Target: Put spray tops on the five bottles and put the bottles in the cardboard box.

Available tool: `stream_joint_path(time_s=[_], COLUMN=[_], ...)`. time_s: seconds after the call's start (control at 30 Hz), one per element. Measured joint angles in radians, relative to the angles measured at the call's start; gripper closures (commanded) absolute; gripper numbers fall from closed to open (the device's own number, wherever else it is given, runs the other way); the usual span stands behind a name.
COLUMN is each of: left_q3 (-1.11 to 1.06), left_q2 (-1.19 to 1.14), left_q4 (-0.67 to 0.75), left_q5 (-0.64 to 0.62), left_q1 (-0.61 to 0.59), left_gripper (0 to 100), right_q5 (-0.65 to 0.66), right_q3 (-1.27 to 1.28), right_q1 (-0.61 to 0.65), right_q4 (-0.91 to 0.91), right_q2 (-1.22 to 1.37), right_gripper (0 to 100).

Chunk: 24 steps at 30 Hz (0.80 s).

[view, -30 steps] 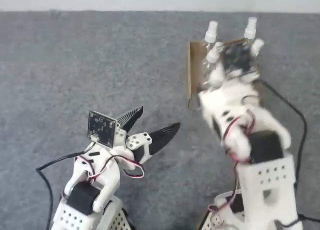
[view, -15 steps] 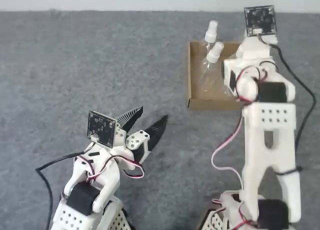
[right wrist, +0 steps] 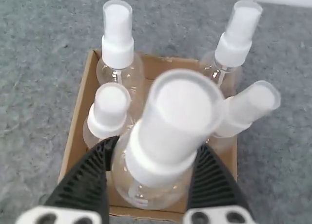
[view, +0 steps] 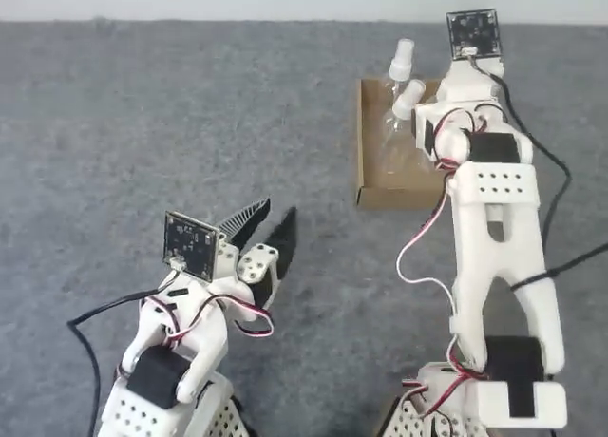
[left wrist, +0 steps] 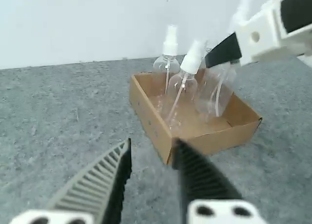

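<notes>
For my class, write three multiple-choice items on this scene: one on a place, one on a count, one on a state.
1. Where is the brown cardboard box? A before the right arm; B between the arm bases; C on a shelf.
2. How many clear bottles with white spray tops are there? A three; B five; C seven.
3. The left gripper is: A open, empty; B shut on a bottle; C shut on the box.
Key: 1 A, it lies under the right gripper; 2 B, four loose plus the held bottle; 3 A, its jaws stand apart.
</notes>
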<state>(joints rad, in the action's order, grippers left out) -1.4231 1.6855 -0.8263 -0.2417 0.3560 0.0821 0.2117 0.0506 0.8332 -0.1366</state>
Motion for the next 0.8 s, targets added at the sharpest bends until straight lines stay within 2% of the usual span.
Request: stream_joint_path(time_s=[0.1, 0.2, 0.37, 0.8], left_q3=[-0.015, -0.015, -0.015, -0.015], left_q2=[-0.009, -0.009, -0.009, -0.009], left_q4=[0.0, 0.006, 0.017, 0.031], left_q5=[0.0, 0.0, 0.018, 0.021], left_q1=[0.0, 0.0, 0.0, 0.0], left_gripper=[84, 100, 92, 92], right_q5=[0.0, 0.0, 0.002, 0.002], right_q3=[0.0, 0.002, 0.06, 0.169], right_q1=[-0.002, -0.005, -0.002, 0.0], right_q4=[-0.017, -0.052, -0.137, -0.226], right_q2=[0.025, 0.04, 0.04, 0.04], right_gripper=[99.2, 99.2, 99.2, 99.2])
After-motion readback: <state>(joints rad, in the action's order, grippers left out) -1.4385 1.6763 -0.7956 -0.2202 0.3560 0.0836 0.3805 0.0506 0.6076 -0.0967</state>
